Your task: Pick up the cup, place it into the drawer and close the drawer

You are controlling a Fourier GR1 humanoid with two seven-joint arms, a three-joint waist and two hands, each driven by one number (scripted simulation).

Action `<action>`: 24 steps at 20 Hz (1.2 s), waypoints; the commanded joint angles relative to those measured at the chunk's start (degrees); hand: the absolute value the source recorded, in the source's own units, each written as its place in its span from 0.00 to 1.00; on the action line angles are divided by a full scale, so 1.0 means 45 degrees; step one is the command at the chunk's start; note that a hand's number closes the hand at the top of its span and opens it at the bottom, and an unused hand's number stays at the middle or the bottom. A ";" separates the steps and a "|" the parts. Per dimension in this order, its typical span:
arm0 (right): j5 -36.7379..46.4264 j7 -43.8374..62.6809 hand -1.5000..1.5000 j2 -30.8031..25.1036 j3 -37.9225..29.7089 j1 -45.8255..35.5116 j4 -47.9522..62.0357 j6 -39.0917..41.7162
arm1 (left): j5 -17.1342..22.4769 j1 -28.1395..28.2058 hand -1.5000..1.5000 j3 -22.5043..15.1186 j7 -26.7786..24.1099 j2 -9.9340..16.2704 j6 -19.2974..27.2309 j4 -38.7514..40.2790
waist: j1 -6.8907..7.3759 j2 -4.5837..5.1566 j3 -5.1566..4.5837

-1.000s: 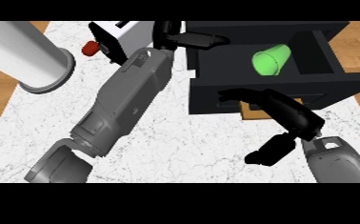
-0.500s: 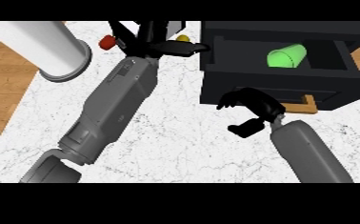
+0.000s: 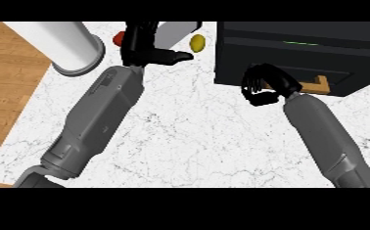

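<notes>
The black drawer cabinet (image 3: 289,57) sits at the upper right of the head view, its drawer almost fully pushed in. Of the green cup (image 3: 299,42) only a thin sliver shows through the narrow gap at the drawer's top. My right hand (image 3: 264,84) is against the drawer's front panel, fingers curled and holding nothing, just left of the tan handle (image 3: 320,83). My left hand (image 3: 145,48) is held out at the upper middle, fingers straight, thumb pointing right, holding nothing.
A tall white cylinder (image 3: 69,48) stands at the upper left near the counter's edge. A small red object (image 3: 119,38), a white object (image 3: 175,30) and a yellow object (image 3: 197,42) lie beyond my left hand. The marble counter (image 3: 195,141) spreads below.
The drawer has slid inward, hiding nearly all of the green cup. My right hand moved forward with the drawer front. The left arm stayed stretched out.
</notes>
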 commanded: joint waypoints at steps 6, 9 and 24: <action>-0.0796 -0.0360 1.00 -0.1037 -0.2099 -0.2671 0.2567 -0.0858 | -0.0041 0.1133 0.00 -0.0219 0.0243 0.0782 -0.0830 -0.0973 | 0.0814 0.0231 0.0029; -0.1125 -0.0161 1.00 -0.1483 -0.2402 -0.3062 0.2618 -0.0278 | 0.0129 0.1101 0.00 -0.0156 0.0550 0.0875 -0.1050 -0.1179 | 0.0888 0.0239 0.0017; -0.2320 0.0065 1.00 -0.2446 -0.3076 -0.3002 0.1576 0.1342 | 0.0294 0.1681 0.00 -0.0234 0.0663 0.1102 -0.1851 -0.1692 | 0.1336 0.0373 -0.0011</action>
